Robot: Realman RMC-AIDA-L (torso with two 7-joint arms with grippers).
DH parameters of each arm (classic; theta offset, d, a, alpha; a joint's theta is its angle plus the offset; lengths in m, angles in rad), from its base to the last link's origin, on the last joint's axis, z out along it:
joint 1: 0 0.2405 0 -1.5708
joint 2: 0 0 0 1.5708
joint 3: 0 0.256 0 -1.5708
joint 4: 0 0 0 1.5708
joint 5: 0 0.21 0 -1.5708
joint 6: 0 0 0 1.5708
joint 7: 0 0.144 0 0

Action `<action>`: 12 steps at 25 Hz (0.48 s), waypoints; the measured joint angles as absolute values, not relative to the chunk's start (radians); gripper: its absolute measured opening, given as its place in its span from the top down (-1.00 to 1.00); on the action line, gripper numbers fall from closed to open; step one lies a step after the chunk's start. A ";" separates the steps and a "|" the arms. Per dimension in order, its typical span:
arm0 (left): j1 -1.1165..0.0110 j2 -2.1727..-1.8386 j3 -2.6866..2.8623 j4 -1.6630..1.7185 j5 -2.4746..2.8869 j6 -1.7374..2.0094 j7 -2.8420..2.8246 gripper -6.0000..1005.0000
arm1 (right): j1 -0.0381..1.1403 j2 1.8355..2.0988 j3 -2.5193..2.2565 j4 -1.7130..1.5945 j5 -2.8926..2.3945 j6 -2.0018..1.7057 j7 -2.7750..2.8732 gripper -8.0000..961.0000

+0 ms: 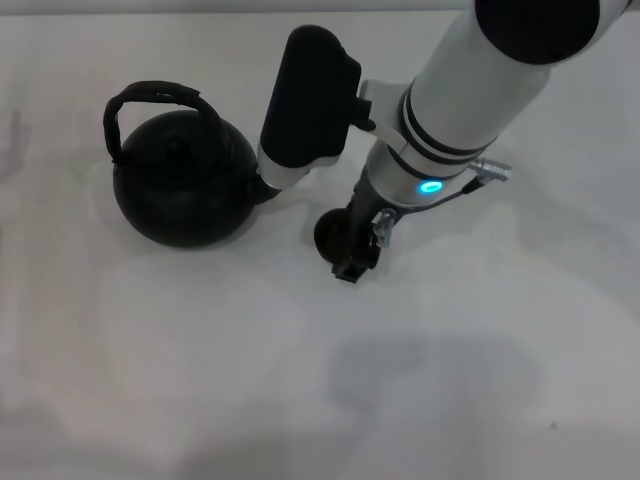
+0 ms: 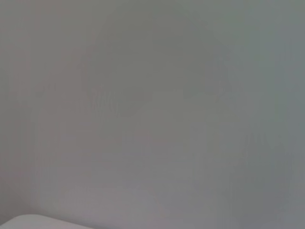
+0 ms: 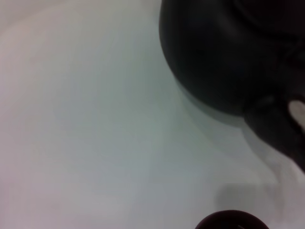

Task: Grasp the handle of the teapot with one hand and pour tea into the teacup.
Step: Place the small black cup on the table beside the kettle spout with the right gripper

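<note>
We are at the approach step. The teapot (image 1: 182, 190) stands upright on the bench (image 1: 200, 360), its handle (image 1: 150, 98) free. The teacup (image 1: 338, 234) sits near its spout, mostly hidden under our right gripper (image 1: 358, 258), whose opening we cannot tell. Next, we judge, the gripper must reach the handle. The left gripper is out of view.

teapot (image 1: 180, 185) left of teacup (image 1: 335, 235) on table (image 1: 200, 380)
</note>
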State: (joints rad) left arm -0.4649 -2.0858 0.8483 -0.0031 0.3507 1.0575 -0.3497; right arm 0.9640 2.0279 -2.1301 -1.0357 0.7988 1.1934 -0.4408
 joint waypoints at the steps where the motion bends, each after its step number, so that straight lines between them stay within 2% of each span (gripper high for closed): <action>1: -0.466 -2.086 0.848 -0.003 0.351 1.058 -0.350 -0.75 | 0.965 2.028 -2.135 -1.030 0.802 1.193 -0.441 -0.49; 12: -0.473 -2.085 0.846 -0.003 0.351 1.054 -0.384 -0.75 | 0.971 2.028 -2.159 -0.982 0.834 1.174 -0.453 -0.50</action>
